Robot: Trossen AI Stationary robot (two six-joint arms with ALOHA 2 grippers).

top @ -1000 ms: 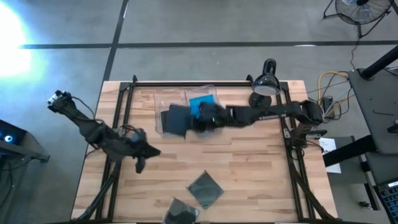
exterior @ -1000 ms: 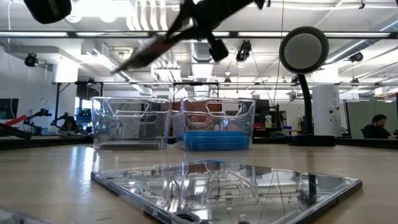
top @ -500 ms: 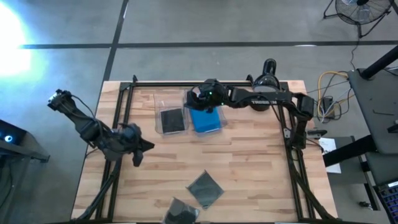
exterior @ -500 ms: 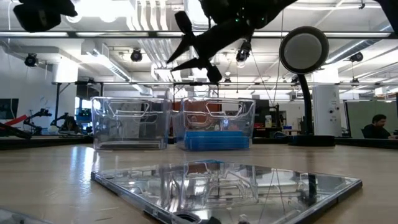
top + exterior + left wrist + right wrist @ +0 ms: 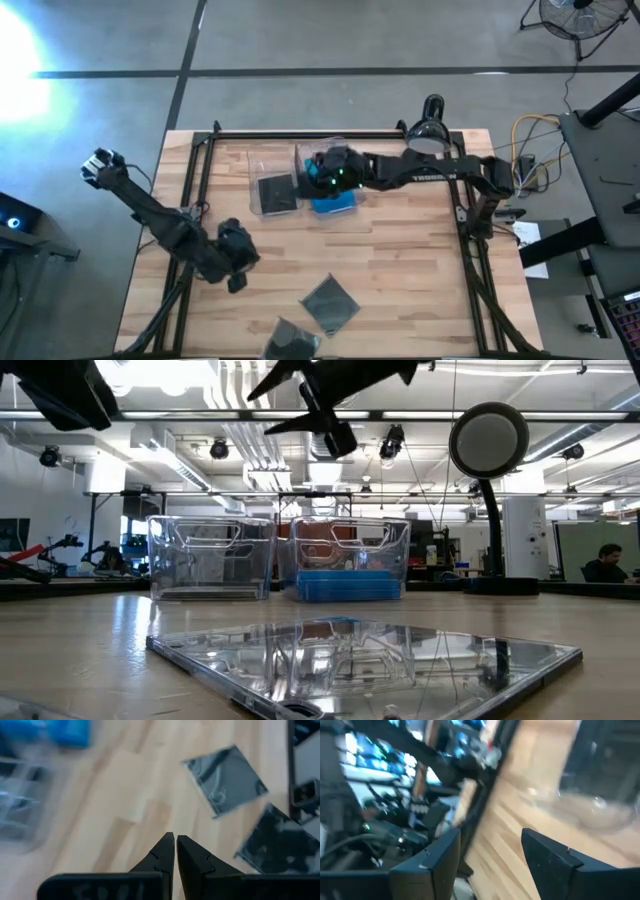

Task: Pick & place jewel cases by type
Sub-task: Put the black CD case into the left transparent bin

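Hovering over the blue tray [image 5: 333, 186], right gripper [image 5: 318, 171] spread and empty, left gripper [image 5: 236, 281] pressed together near the grey cases [image 5: 329, 303]; a closed-jaw descent would shove them.

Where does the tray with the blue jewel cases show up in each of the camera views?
High view: the blue-case tray sits at the table's far middle, partly under the right gripper.
Low view: it stands right of centre, beside the dark-case tray.
Left wrist view: a blue blur at one corner.
Right wrist view: not identifiable.
Shared landmark: the two trays side by side.
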